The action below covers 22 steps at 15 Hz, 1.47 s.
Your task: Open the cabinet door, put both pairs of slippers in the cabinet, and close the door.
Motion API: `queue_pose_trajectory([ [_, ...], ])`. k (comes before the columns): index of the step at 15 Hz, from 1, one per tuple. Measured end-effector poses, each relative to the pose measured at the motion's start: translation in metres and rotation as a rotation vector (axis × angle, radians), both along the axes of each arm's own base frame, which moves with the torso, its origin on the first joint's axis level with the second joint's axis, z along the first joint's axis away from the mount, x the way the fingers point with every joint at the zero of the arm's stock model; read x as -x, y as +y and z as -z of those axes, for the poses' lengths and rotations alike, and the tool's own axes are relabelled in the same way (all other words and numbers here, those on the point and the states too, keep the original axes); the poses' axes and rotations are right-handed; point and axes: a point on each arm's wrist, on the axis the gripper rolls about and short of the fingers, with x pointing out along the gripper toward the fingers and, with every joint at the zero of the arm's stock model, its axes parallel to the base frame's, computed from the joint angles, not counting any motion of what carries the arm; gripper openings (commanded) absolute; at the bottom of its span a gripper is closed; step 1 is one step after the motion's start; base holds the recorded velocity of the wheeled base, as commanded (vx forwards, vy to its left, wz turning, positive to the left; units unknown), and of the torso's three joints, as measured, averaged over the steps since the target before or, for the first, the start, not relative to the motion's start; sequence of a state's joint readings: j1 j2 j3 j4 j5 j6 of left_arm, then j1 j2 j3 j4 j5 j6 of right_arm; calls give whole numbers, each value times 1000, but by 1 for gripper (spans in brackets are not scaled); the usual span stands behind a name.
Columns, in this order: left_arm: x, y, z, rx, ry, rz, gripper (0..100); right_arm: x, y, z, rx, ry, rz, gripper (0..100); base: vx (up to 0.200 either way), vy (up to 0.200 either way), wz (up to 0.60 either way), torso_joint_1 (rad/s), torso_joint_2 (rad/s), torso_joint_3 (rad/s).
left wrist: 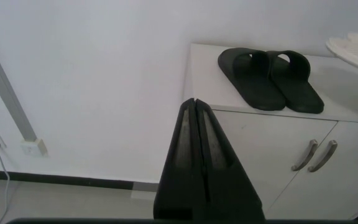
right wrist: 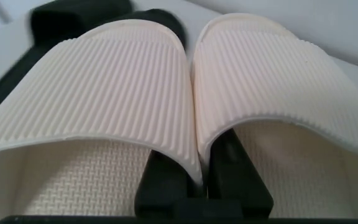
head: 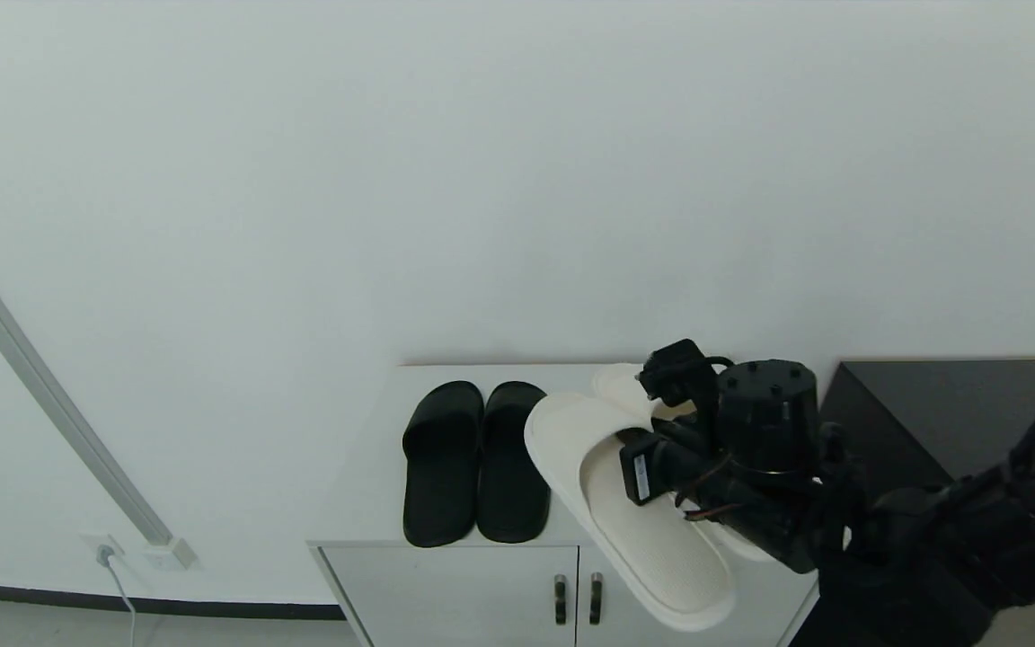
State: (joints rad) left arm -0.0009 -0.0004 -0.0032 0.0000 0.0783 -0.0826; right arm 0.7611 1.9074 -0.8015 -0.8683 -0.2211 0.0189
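A pair of white slippers (head: 634, 512) is pinched side by side in my right gripper (head: 652, 454), tilted, with the heels hanging past the front edge of the white cabinet (head: 360, 490). In the right wrist view the gripper (right wrist: 201, 180) has one finger under each ribbed strap of the white slippers (right wrist: 185, 93), shut on their touching inner edges. A pair of black slippers (head: 473, 463) lies on the cabinet top, left of the white pair. The cabinet's two doors (head: 455, 593) are closed, handles (head: 577, 598) side by side. My left gripper (left wrist: 194, 106) is shut and empty, off the cabinet's left front corner, with the black slippers (left wrist: 269, 78) beyond it.
A dark piece of furniture (head: 949, 404) stands right of the cabinet. On the wall to the left run a slanted grey strip (head: 32, 377) and a socket with a cable (head: 104, 550). Bare floor lies left of the cabinet.
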Motion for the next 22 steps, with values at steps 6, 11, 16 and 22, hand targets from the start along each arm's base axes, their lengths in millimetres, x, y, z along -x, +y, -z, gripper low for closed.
queue_pose_trajectory([
  [6,0,0,0,0,0,7,0,62,-45,-8,-30,105,-358,0,0,0,0,0,0,0],
  [11,0,0,0,2,0,9,0,69,-52,-12,-38,92,-361,0,-80,0,0,3,2,1],
  [16,0,0,0,4,0,15,0,71,-53,-12,-38,92,-361,0,-200,0,0,-3,0,1],
  [22,0,0,0,4,0,15,0,72,-55,-10,-37,97,-366,0,0,0,0,0,0,0],
])
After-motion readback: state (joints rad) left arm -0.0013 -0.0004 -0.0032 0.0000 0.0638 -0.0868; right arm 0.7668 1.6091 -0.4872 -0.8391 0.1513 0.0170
